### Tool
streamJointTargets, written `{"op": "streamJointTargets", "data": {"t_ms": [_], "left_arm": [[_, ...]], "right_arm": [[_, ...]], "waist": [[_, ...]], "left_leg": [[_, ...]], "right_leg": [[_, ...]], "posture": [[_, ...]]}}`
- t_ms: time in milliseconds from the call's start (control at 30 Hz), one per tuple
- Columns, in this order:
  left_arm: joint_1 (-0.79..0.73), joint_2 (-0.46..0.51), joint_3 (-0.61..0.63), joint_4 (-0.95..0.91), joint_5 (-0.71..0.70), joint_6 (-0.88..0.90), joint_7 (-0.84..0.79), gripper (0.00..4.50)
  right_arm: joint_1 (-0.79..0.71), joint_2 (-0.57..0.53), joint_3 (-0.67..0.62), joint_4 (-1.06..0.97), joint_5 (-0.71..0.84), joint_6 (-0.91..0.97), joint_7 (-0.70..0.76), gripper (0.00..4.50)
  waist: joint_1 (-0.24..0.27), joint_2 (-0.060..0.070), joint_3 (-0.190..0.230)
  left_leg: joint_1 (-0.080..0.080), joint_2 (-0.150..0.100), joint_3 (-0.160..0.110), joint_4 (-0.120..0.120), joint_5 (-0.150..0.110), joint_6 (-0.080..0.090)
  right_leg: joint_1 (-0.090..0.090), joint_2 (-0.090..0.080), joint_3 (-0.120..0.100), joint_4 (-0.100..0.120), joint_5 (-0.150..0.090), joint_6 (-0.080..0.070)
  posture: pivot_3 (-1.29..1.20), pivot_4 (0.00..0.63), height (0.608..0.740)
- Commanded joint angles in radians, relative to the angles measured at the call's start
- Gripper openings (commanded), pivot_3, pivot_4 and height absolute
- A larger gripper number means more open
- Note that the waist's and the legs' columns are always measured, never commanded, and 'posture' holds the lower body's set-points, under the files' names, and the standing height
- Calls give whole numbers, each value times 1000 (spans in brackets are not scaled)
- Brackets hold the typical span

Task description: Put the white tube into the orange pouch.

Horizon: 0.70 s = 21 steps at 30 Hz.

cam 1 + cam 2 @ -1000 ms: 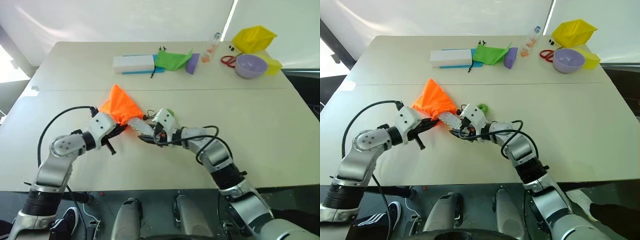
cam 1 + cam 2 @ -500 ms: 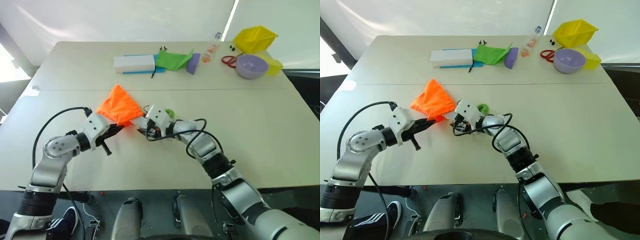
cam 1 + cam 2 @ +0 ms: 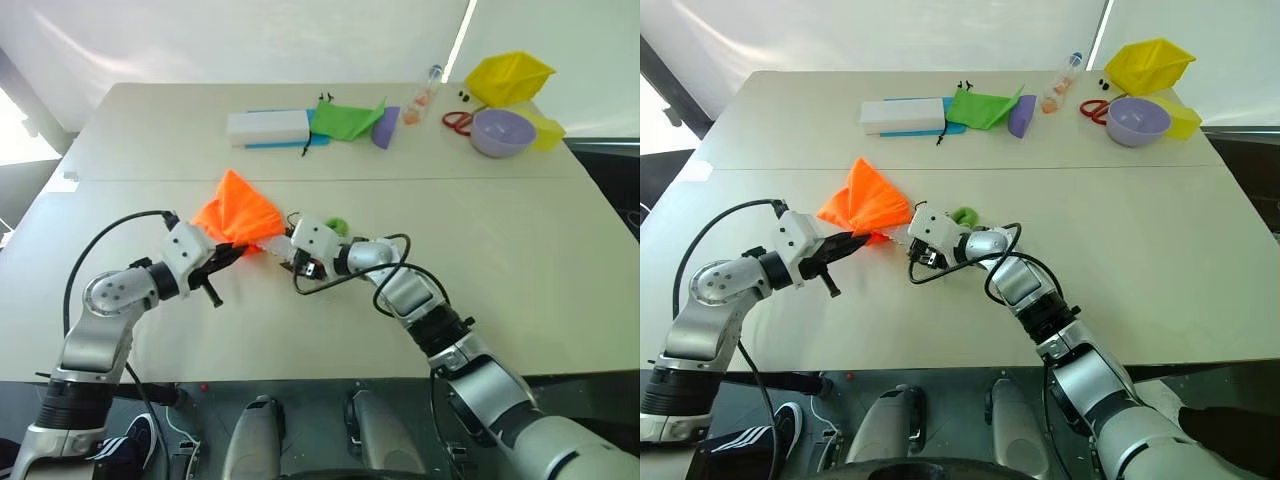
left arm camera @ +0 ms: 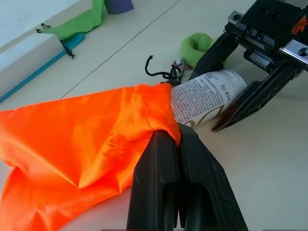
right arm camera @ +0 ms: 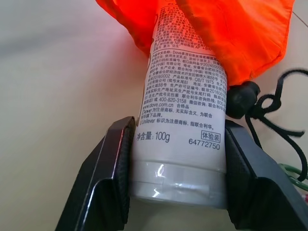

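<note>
**Tube partway into the pouch mouth**

I have the white tube (image 5: 180, 125) pinched in the right gripper (image 5: 178, 192), its jaws clamped on either side of the tube near its rounded end. The tube's far end sits inside the mouth of the orange pouch (image 4: 82, 144), with the printed body sticking out between the pouch rim and my right fingers (image 5: 103, 187). In the left wrist view I can see the tube lying low over the bench (image 3: 520, 250), pointed into the opening.

My left gripper (image 4: 174, 139) has its jaws pressed together on the rim of the orange pouch, pinching the fabric right beside the spot where the tube enters. The rest of the pouch lies slack and crumpled on the bench beyond the left gripper, peaking up into a loose point.

The pouch's dark cord (image 4: 159, 73) trails out of the mouth next to the tube, and a green ring (image 4: 197, 48) lies on the bench just behind the right gripper.

At the far side of the bench I see a long white box (image 3: 268, 127) and a green pouch (image 3: 345, 119) touching it, then a purple block (image 3: 385, 127), a clear bottle (image 3: 422, 97), red scissors (image 3: 456, 122), a lilac bowl (image 3: 501, 132) and a yellow basket (image 3: 508, 77), all well apart from both grippers.
</note>
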Motion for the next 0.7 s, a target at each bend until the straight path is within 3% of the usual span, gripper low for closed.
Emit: {"op": "streamJointTargets", "data": {"t_ms": [33, 400, 700], "left_arm": [[-11, 14, 10, -51, -1, -25, -5, 0], [-7, 37, 17, -67, 1, -17, -14, 0], [-36, 13, 26, -116, -52, 24, -1, 0]], "right_arm": [[-8, 10, 12, -43, -28, 21, -10, 1837], [20, -48, -87, -106, 12, 96, -22, 1837], [38, -64, 15, -138, -66, 49, -18, 1837]], "waist": [[-1, 0, 0], [2, 0, 0], [0, 0, 0]], "left_leg": [[0, 0, 0, 0, 0, 0], [0, 0, 0, 0, 0, 0], [0, 0, 0, -1, 0, 0]], "right_leg": [[0, 0, 0, 0, 0, 0], [0, -1, 0, 0, 0, 0], [0, 0, 0, 0, 0, 0]], "posture": [[0, 150, 740], [0, 150, 740], [0, 150, 740]]}}
